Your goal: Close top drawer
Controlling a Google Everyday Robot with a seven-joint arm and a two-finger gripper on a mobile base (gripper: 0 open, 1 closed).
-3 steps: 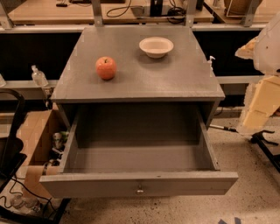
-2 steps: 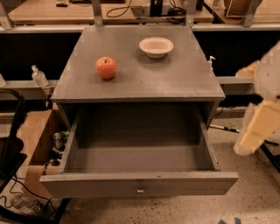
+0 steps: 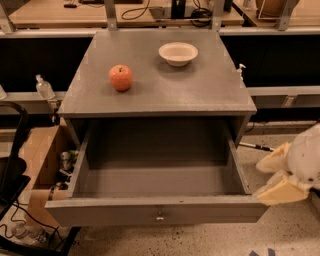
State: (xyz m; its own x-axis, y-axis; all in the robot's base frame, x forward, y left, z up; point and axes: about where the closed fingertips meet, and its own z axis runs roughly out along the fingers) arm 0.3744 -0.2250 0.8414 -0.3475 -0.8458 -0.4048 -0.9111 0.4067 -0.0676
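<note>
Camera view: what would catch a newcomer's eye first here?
The top drawer gapes wide open and empty, filling the lower middle. The hand, open, hovers by the drawer's front right corner. On the cabinet top sit a red apple, left, and a pale bowl, farther back right.

Lit from overhead, warm and fairly bright across the flat grey wooden cabinet top, with a paler sheen toward its right half. Brightest on the tan wooden desk surface along the far edge. Small soft shadows right under the round orange-red apple and the shallow cream bowl. Much dimmer inside the wide, deep grey wooden top drawer, darkest at the back wall beneath the overhang, lighter toward the front panel. Almost black in the recesses behind the cabinet on both sides. Well lit at the right edge on the cream two-finger gripper, with parted fingers, just beside the drawer's right front corner. Even, mild light on the speckled floor. Slight yellow cast throughout.
</note>
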